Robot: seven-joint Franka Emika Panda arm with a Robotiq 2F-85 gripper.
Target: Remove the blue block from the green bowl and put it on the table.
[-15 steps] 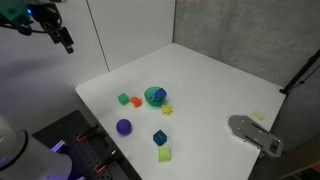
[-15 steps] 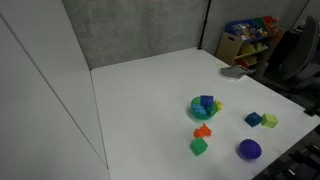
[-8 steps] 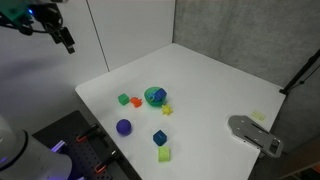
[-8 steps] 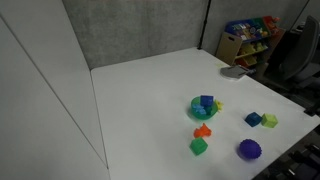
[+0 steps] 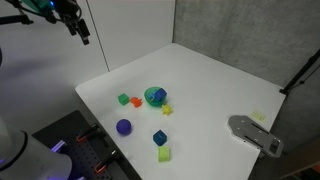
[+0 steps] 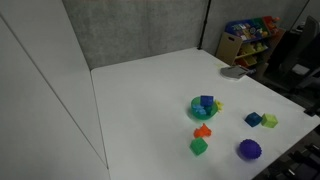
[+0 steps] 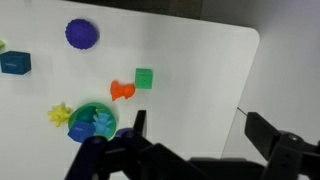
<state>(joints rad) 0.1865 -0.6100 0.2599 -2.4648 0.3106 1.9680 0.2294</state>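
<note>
The green bowl (image 5: 155, 96) stands left of the middle of the white table (image 5: 205, 75). The small bright blue block (image 5: 157, 97) lies inside it. Both also show in an exterior view, bowl (image 6: 203, 109) and block (image 6: 206, 102), and in the wrist view, bowl (image 7: 84, 111) and block (image 7: 101, 124). My gripper (image 5: 82, 32) hangs high in the air, far up and left of the table, well away from the bowl. In the wrist view its fingers (image 7: 200, 130) are spread wide and hold nothing.
Around the bowl lie a green cube (image 5: 124, 99), an orange piece (image 5: 136, 101), a yellow star (image 5: 167, 110), a purple ball (image 5: 123, 127), a navy cube (image 5: 159, 138) and a yellow-green cube (image 5: 164, 154). A grey object (image 5: 255, 133) sits at the table's right edge.
My gripper has moved to the right and slightly up in the air. The things on the table have not moved.
</note>
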